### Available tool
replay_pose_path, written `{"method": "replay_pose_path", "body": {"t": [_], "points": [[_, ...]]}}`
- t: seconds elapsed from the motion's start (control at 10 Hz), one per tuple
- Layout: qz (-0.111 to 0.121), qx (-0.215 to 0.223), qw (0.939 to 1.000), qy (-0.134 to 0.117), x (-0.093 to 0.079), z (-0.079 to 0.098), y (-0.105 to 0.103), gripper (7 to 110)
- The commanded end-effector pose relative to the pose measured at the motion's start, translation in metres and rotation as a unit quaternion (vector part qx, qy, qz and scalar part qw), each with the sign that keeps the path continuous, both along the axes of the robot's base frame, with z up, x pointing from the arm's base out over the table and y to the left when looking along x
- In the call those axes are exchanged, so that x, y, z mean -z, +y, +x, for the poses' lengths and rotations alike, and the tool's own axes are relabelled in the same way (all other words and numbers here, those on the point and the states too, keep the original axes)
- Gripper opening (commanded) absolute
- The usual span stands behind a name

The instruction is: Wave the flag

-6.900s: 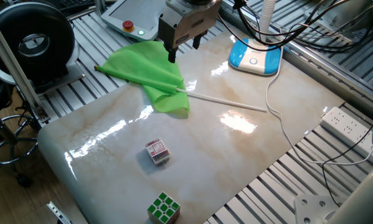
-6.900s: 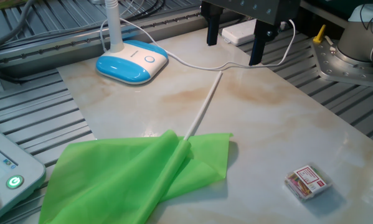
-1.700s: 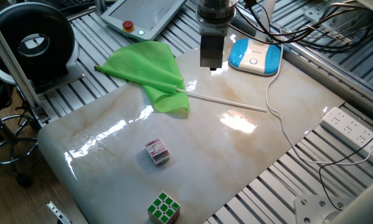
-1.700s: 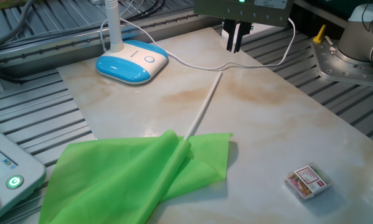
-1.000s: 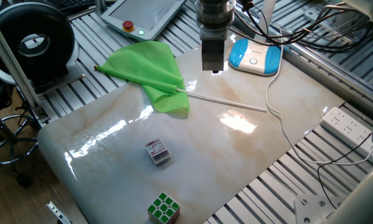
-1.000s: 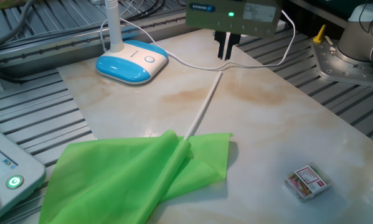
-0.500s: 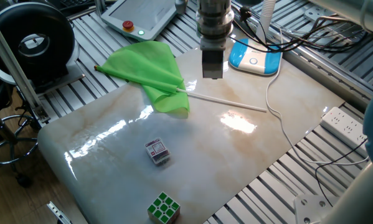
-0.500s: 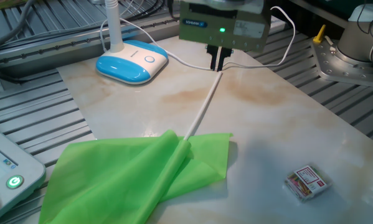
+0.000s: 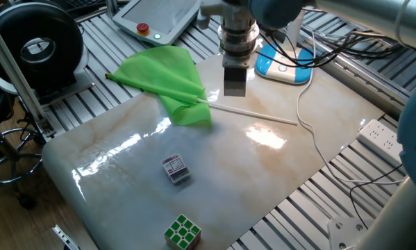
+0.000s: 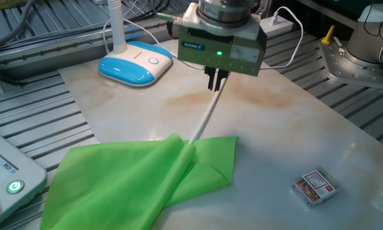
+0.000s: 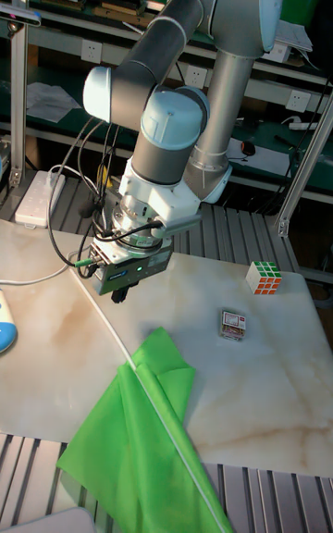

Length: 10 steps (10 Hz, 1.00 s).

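The flag lies flat on the marble table: its lime-green cloth (image 9: pixel 164 80) (image 10: pixel 133 182) (image 11: pixel 139 440) is crumpled at one end. Its thin white stick (image 9: pixel 263 115) (image 10: pixel 203 121) (image 11: pixel 111 334) runs out toward the lamp. My gripper (image 9: pixel 235 92) (image 10: pixel 215 85) (image 11: pixel 118 297) points straight down over the stick, a little away from the cloth. Its two fingers are pressed close together, shut. The fingertips overlap the stick in the other fixed view. I cannot tell whether they touch it.
A blue and white lamp base (image 9: pixel 284 64) (image 10: pixel 135 64) stands at the table's far edge, its white cable (image 9: pixel 308 118) trailing over the marble. A puzzle cube and a small printed box sit near the opposite edge. A power strip (image 9: pixel 388 139) lies beside the table.
The gripper, wide open at first, has shut. Over the last second it has come down and moved sideways. The flag has not moved.
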State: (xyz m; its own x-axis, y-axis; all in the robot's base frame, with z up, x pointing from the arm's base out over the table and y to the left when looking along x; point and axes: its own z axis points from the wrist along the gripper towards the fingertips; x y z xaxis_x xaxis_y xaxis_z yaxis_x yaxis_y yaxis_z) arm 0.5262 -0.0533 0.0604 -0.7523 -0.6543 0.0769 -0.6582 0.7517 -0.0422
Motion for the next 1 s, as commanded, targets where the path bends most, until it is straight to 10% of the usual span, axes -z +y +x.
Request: {"method": "replay_pose_path", "body": {"t": [0.0, 0.9], "points": [[0.005, 0.004, 0.9999, -0.016, 0.019, 0.007, 0.000, 7], [0.037, 0.004, 0.9986, -0.038, 0.049, 0.015, 0.012, 7]]}}
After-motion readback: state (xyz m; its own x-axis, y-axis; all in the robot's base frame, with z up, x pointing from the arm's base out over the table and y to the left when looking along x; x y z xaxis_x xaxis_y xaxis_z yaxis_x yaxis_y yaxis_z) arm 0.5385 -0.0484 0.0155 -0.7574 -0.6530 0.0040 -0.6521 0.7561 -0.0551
